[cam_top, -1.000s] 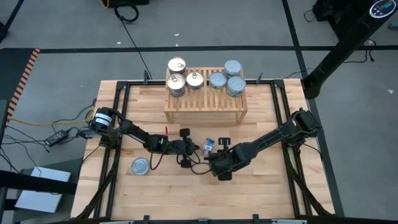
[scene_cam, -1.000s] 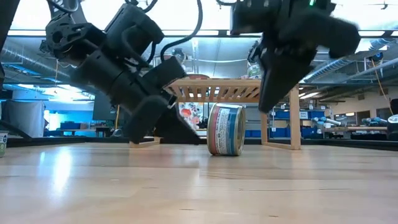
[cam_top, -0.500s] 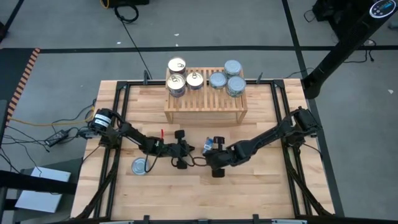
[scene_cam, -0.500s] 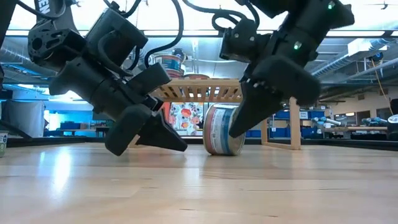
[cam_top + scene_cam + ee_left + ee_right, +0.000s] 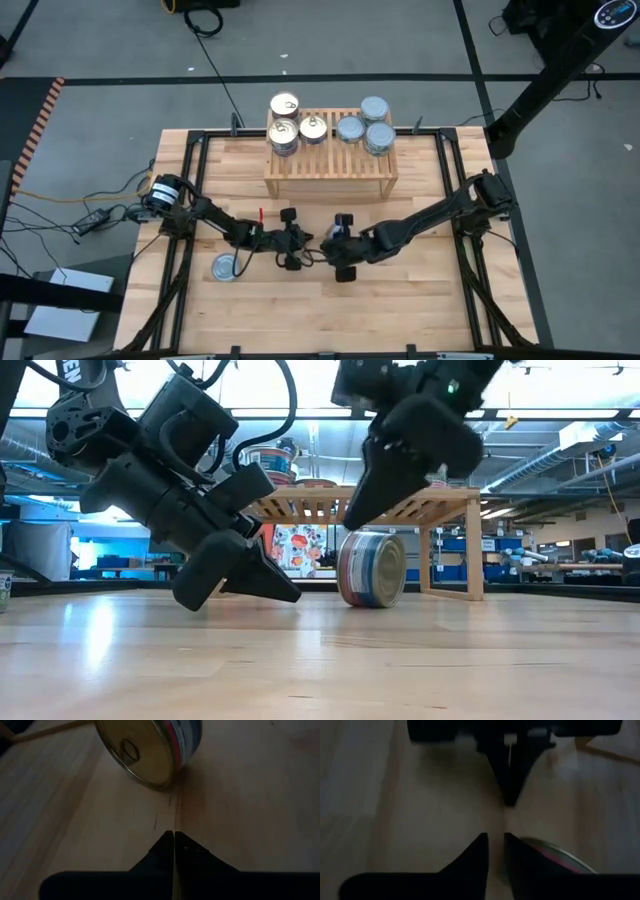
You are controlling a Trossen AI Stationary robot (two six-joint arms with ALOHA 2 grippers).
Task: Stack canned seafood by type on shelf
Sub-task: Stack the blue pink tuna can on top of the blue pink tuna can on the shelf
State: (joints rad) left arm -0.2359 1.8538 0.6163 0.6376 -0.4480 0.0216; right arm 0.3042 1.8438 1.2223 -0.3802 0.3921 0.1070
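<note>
A tin of canned seafood (image 5: 372, 568) lies on its side on the plank table, resting on its curved wall in front of the shelf (image 5: 330, 160). Its pale gold top (image 5: 137, 750) faces my left gripper (image 5: 173, 837), which is shut, low over the table and a little left of the tin. My right gripper (image 5: 495, 840) hangs just above the tin's upper left edge with a narrow gap between its fingertips, pointing down and left. On the shelf stand three gold-topped tins (image 5: 284, 135) at the left and three silver-topped tins (image 5: 365, 128) at the right. My right gripper stands right over the rim of the tin (image 5: 347, 540), slanting down from the table's right. The tin shows partly under one finger (image 5: 520, 855). I cannot tell whether the finger touches it.
One more silver-topped tin (image 5: 224, 267) stands upright on the table's left part, near my left arm. The shelf's legs stand close behind the lying tin. Bare planks stretch toward the near edge.
My right gripper has swung toward the table's left, from right of the lying tin, down against its side, then up over its left edge, and it has tipped more steeply. The tin has rocked and shifted slightly right. My left gripper has sunk and drawn back left a little.
</note>
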